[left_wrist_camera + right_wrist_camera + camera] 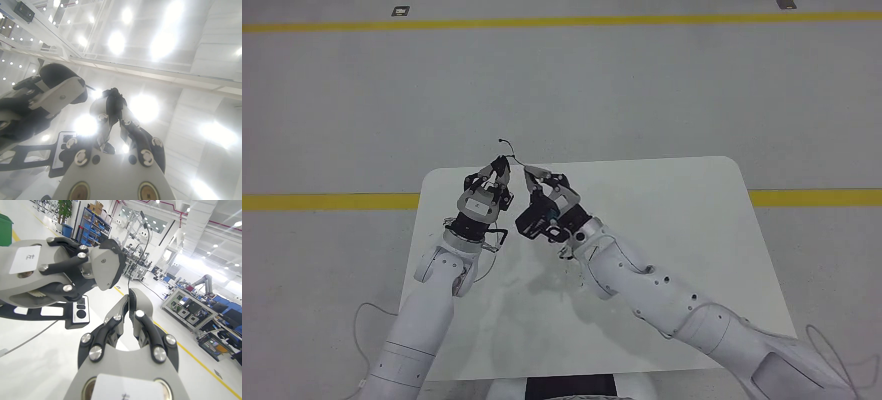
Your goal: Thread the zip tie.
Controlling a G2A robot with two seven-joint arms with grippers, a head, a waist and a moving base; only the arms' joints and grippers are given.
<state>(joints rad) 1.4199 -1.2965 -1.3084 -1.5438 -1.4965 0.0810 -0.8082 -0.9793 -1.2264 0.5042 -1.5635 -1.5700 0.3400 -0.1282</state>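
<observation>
Two jaws of right gripper [129, 297] pinch zip tie [129, 288].

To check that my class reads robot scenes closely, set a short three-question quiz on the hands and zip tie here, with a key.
1. True or false: the right hand is open.
2. The left hand and the right hand are: A wide apart; B tips close together; C clasping each other.
3. Fill in: a thin black ___ sticks up from between the right hand's fingers.
Key: 1 false; 2 B; 3 tie.
</observation>
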